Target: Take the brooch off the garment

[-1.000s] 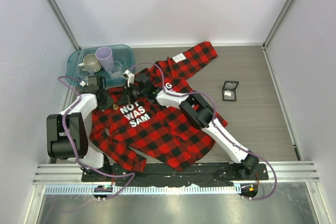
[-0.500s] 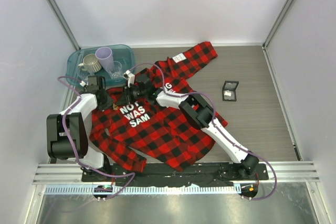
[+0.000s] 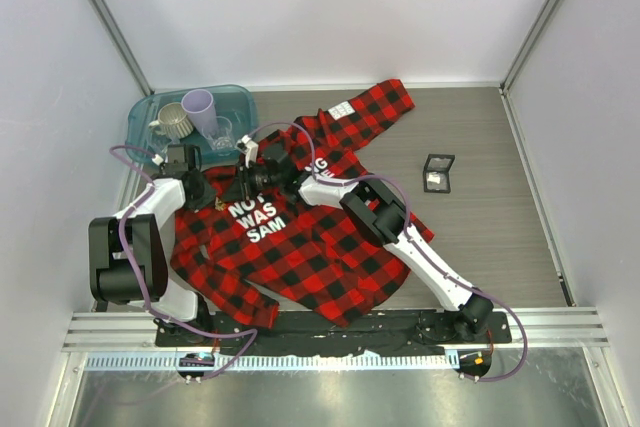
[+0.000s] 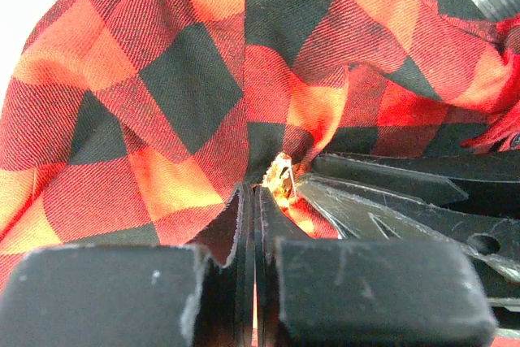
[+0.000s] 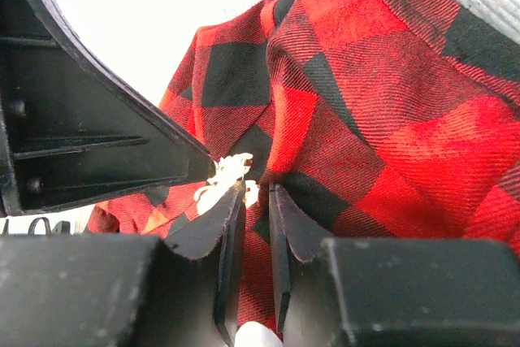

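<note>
Brooch [image 3: 220, 204]: a tiny gold speck on the garment [image 3: 310, 247], just left of the white lettering, where both arms meet over the shirt's upper left part. The red-and-black plaid shirt lies spread on the table [image 3: 500, 137].

In the left wrist view the brooch [image 4: 282, 178] sits in a pucker of cloth [image 4: 162, 79], right beside the tips of the left gripper [image 4: 250, 201]. That gripper's jaws are pressed together with only a hairline between them. Whether they pinch fabric I cannot tell.

In the right wrist view the pin [image 5: 231, 170] shows pale gold, just above one fingertip of the right gripper [image 5: 253, 201] and touching the tip of the other arm's black finger [image 5: 106, 136]. The right gripper is narrowed to a slit, and a ridge of plaid [image 5: 366, 79] runs down toward it. The brooch lies outside both pairs of jaws.

A teal tray [image 3: 240, 99] of cups stands behind the shirt, and a small black box [image 3: 438, 172] is well off to the right.
</note>
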`<state>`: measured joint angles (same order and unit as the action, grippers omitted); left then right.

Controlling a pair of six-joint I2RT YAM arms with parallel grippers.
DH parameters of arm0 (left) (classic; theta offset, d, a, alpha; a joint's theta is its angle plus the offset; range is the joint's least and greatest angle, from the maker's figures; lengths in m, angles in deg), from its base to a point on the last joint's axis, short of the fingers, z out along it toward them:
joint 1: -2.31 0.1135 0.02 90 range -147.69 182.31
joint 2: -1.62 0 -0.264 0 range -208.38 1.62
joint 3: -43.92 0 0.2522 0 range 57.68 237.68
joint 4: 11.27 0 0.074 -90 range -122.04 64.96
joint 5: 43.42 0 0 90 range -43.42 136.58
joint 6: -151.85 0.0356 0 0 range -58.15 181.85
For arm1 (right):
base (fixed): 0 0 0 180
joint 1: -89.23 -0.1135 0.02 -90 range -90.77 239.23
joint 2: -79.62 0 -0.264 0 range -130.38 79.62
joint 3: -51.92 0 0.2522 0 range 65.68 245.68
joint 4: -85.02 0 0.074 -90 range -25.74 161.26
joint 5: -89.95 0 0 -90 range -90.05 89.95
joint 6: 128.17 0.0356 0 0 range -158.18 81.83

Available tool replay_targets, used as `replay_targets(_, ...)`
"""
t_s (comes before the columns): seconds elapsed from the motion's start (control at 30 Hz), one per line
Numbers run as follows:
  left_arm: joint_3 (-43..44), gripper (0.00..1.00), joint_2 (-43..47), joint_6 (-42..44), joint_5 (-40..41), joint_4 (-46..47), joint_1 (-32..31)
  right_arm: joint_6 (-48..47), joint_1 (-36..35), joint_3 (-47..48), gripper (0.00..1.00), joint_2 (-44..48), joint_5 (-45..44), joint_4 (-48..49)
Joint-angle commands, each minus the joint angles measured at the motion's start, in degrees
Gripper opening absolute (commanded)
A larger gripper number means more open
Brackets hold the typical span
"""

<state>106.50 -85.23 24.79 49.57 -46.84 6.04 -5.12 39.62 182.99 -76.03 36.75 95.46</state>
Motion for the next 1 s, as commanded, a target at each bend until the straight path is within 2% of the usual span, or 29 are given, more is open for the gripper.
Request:
replay_targets(0.0,1.1,0.0,-1.13,-0.73,-1.67,1.41,-0.47,-0.89,-1.81,-1.48,0.25,3.43,3.81,0.41)
replay_targets(0.1,1.28,0.0,-1.22,-0.73,-1.75,1.32,-0.47,-2.47,-1.9,-1.21,0.25,3.69,3.63,-1.18)
replay_targets(0.23,1.37,0.0,-1.04,-0.91,-1.84,1.15,-0.47,-4.22,-2.07,-0.78,0.17,3.87,3.11,-2.93)
replay_targets(0.33,1.46,0.0,-0.78,-0.82,-1.75,0.97,-0.39,-7.64,-2.43,0.54,0.16,3.87,2.06,-6.71)
replay_targets(0.63,2.33,0.0,-0.6,-0.82,-1.84,0.44,-0.47,-5.72,-2.95,-0.07,0.26,4.04,2.58,-4.43)
replay_targets(0.97,2.95,0.0,-0.34,-1.26,-2.72,-0.17,-0.39,-14.24,-4.44,0.89,0.28,5.54,-2.69,-12.07)
